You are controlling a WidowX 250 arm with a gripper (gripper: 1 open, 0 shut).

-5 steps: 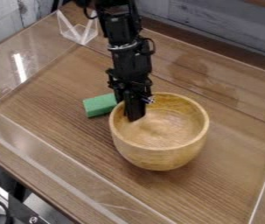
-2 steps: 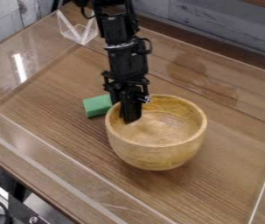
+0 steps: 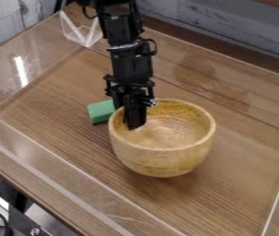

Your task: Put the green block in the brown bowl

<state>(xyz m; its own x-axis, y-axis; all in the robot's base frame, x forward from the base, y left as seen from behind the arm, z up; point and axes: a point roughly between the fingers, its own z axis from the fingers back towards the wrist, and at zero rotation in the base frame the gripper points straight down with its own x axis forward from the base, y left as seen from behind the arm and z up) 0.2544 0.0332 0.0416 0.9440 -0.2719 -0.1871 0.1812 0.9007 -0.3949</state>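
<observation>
The fingers [image 3: 132, 120] seem clamped on the rim of the brown bowl [image 3: 165, 159], and the green block [image 3: 101, 112] lies outside, just beside it, so dragging the bowl further could push the block away.

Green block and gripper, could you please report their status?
Gripper at bowl's far-left rim, jaw state unclear. Green block on table, outside brown bowl. Bowl's rim beside gripper.
</observation>
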